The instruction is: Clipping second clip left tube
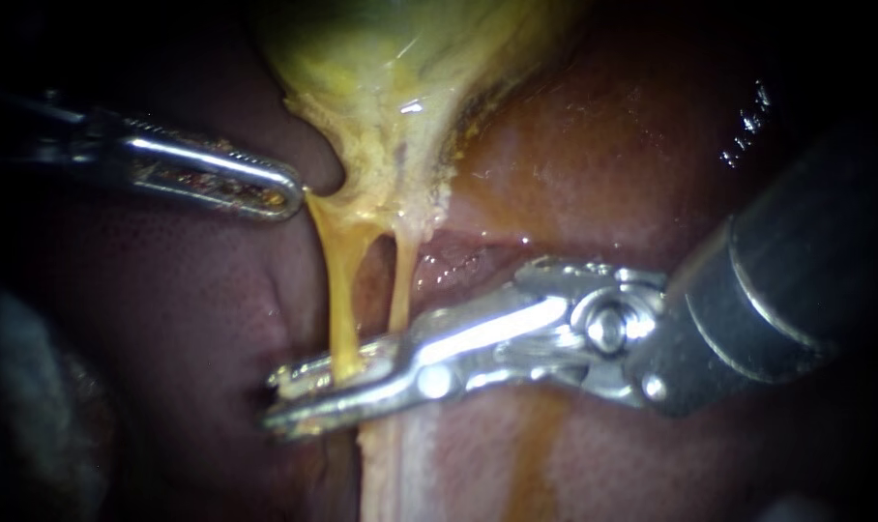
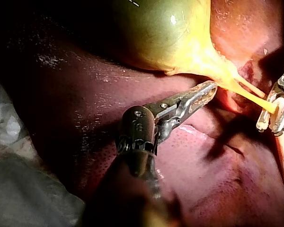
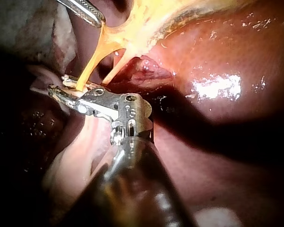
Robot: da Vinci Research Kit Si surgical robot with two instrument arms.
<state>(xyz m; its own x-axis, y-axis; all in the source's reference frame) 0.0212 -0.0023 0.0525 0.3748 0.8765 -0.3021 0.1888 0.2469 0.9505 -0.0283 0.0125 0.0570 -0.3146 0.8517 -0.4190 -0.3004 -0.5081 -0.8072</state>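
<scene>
Pincer, right instrument [image 1: 299,396]: narrow, closed across the left tube [image 1: 342,290] low down, one jaw touching each side. Pincer, left instrument [image 1: 289,193]: closed on the gallbladder [image 1: 391,58] edge, tenting it sideways. Progress, judged: clip placement under way, release not yet done; no set clip visible on the tube clear of the pincer. Count: two instruments, two tubes (right tube [image 1: 403,280] just beside), one gallbladder, one liver [image 1: 594,155]
</scene>
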